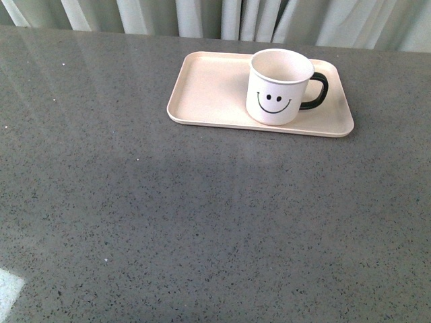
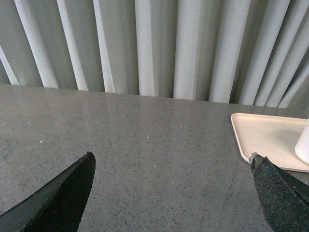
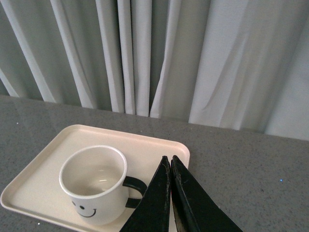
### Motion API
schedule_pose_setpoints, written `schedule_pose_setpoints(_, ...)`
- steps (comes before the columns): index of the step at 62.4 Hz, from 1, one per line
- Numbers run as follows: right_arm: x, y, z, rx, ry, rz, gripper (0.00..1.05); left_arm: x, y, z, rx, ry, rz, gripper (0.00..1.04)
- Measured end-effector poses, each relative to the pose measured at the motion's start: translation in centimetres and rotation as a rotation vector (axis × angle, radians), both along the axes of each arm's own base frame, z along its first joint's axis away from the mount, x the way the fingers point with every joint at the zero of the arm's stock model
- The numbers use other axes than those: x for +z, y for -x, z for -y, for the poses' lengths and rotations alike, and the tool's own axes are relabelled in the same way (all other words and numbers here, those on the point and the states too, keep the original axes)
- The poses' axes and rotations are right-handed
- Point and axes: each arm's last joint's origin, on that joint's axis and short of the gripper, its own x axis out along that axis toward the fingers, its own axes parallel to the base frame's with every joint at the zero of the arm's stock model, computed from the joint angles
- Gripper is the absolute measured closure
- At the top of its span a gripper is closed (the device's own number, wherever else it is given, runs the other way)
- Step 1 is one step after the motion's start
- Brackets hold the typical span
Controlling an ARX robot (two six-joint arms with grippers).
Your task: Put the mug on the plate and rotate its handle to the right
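Note:
The white mug [image 1: 277, 87] with a black smiley face stands upright on the right half of the pale pink-beige plate [image 1: 209, 91]. Its black handle [image 1: 316, 91] points right. Neither arm shows in the front view. In the right wrist view the mug [image 3: 94, 186] sits on the plate [image 3: 43, 164], its handle [image 3: 133, 191] turned toward my right gripper [image 3: 169, 159], which is shut, empty and raised beside the mug. In the left wrist view my left gripper [image 2: 171, 162] is open and empty over bare table, with the plate's corner [image 2: 265, 137] and a sliver of the mug [image 2: 304, 145] beyond one finger.
The grey speckled table [image 1: 168, 222] spreads around the plate. Pale pleated curtains [image 1: 222, 17] hang just behind the table's far edge.

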Motion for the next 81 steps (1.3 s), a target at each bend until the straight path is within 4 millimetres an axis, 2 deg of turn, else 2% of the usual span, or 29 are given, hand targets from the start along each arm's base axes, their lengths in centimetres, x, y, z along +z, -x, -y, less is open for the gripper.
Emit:
schedule_pose_setpoints(20, -1.2, 5.3, 0.0, 0.0, 0.0, -0.004, 1.03, 0.0, 0.0, 0.0, 0.0, 0.0, 0.0, 0.09)
schedule_pose_setpoints(29, -2.2, 7.0, 0.0, 0.0, 0.0, -0.019, 1.03, 0.0, 0.0, 0.0, 0.0, 0.0, 0.0, 0.09)
schedule_pose_setpoints(41, -2.0, 9.1, 0.0, 0.0, 0.0, -0.011, 1.03, 0.0, 0.0, 0.0, 0.0, 0.0, 0.0, 0.09)
schedule_pose_setpoints(81, -1.1, 12.8, 0.0, 0.0, 0.0, 0.013, 1.03, 0.0, 0.0, 0.0, 0.0, 0.0, 0.0, 0.09)
